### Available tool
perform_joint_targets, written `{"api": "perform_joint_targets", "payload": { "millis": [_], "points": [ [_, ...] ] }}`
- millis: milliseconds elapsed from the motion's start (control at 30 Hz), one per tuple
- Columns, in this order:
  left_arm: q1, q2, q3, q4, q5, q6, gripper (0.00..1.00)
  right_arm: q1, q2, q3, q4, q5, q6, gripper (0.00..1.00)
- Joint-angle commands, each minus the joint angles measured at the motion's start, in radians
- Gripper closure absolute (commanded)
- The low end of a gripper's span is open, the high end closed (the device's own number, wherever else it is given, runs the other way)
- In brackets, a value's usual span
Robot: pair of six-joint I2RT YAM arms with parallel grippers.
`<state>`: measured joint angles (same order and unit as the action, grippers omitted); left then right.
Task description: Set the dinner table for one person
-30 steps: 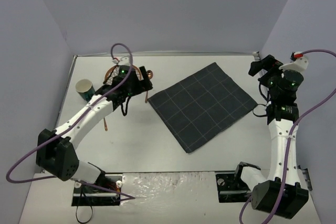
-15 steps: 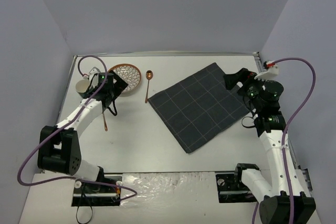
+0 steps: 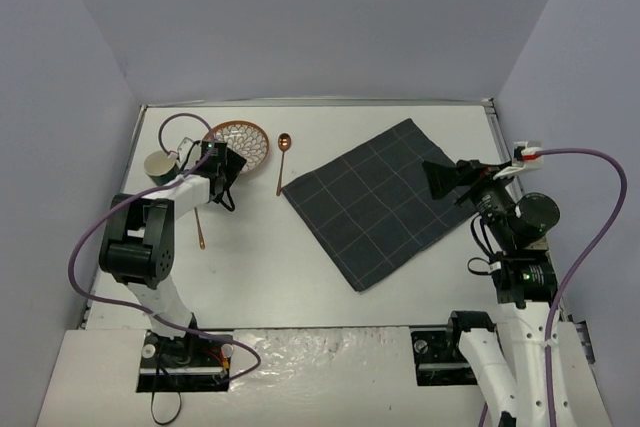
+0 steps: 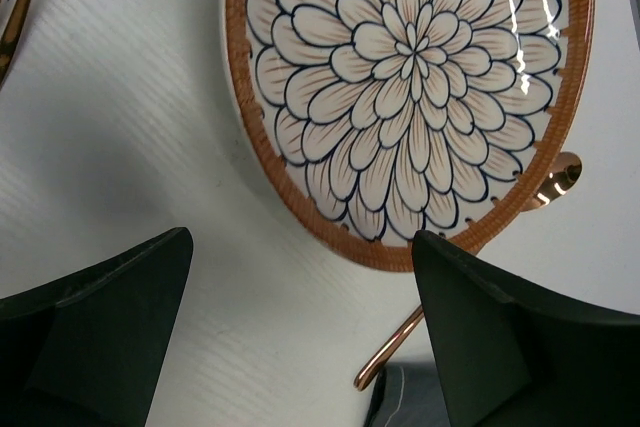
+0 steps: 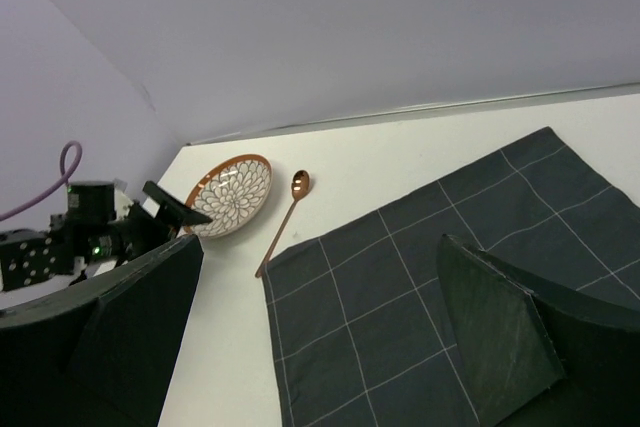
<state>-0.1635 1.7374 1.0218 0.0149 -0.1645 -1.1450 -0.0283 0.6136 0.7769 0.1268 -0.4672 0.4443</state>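
Both grippers gape empty: left gripper point(image 4: 300, 242) beside the flowered plate point(image 4: 410, 77), right gripper point(image 5: 320, 242) over the dark grid cloth point(image 5: 400, 327)

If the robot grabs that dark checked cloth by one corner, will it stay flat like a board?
Probably not. The cloth lies thin and flat on the table, so it likely droops and folds when lifted. Being that thin, it is probably light. Pushed, it may bunch up rather than slide.

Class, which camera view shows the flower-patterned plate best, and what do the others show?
The left wrist view: the plate fills it, petals and orange rim sharp, though cropped at the edges. Top external shows it small from above; right wrist shows it small and slanted.
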Motion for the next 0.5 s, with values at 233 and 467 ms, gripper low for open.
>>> {"api": "perform_joint_targets", "payload": {
  "millis": [233, 467],
  "points": [
    [0.028, 0.105, 0.125, 0.102, -0.035, -0.081, 0.40, 0.022, -0.042, -0.011, -0.056, -0.042, -0.049, 0.00],
    [0.039, 0.100, 0.109, 0.100, -0.020, -0.099, 0.82, 0.022, -0.054, -0.022, -0.071, -0.027, -0.059, 0.00]
  ]
}}
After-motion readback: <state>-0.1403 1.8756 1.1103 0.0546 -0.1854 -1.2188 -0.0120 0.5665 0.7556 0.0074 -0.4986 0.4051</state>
